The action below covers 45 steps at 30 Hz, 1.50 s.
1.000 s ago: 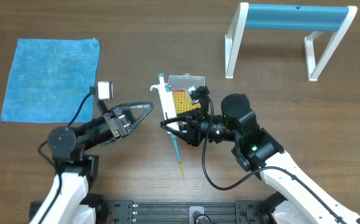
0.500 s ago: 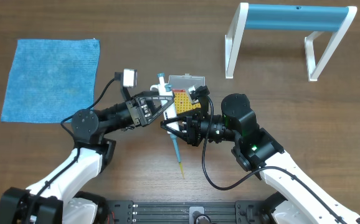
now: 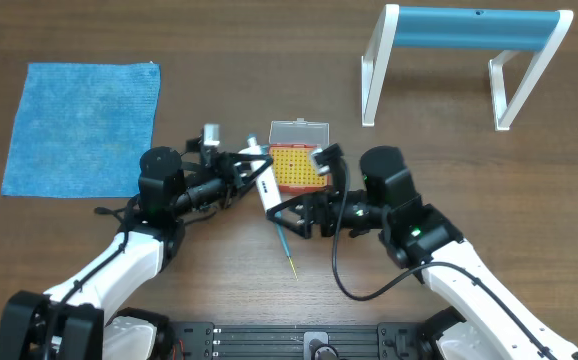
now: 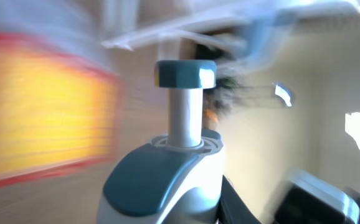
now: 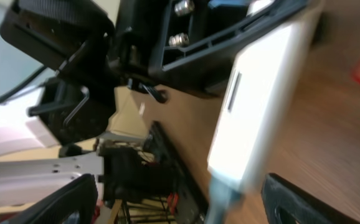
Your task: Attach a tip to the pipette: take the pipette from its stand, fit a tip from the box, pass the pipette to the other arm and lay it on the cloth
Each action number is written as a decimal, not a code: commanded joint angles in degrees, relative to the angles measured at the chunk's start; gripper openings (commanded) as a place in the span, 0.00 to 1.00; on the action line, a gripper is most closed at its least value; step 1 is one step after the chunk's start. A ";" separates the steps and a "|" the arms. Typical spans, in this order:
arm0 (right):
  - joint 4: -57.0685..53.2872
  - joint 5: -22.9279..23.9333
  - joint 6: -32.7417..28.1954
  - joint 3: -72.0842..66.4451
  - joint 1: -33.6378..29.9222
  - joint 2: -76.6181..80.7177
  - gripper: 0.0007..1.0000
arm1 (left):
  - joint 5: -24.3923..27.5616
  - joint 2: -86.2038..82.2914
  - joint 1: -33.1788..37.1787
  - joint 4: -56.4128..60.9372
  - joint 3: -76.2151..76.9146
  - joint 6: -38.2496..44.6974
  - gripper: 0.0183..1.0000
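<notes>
While the left end effector [image 3: 251, 167] clasps the pipette [image 3: 267, 187], the right end effector [image 3: 287, 215] gapes wide.

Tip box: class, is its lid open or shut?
Open: the tip box's grey lid lies flipped back, leaving its orange rack exposed.

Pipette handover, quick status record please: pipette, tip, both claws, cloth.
pipette: pipette between the two claws, beside the tip box, off the stand
tip: yellow tip fitted on its lower end
left claw: left claw at the plunger end; closed on the pipette
right claw: right claw open, straddling the body
cloth: cloth lies flat; pipette not yet on it
</notes>
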 commanded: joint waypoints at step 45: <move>-6.58 14.34 1.33 0.76 -10.88 -0.61 0.88 | -49.18 73.46 32.54 -104.69 117.77 94.64 0.01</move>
